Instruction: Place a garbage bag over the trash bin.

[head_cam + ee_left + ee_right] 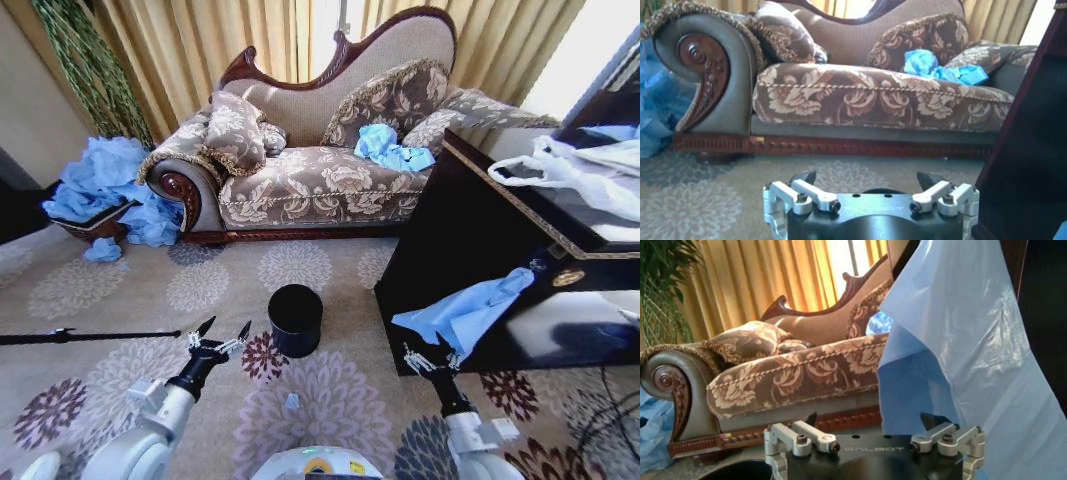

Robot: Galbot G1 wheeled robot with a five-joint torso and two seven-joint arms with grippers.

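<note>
Garbage bag [470,312] draped beside right gripper [432,357], trash bin [296,318] apart

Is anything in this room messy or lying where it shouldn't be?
Yes. Crumpled blue bags are heaped on the carpet beside the sofa, and another blue clump sits on its seat. One light-blue garbage bag droops off the dark cabinet near the right gripper. The trash bin stands unlined.

a floral sofa [300,150] stands on patterned carpet [130,290] before golden curtains [200,40].
</note>
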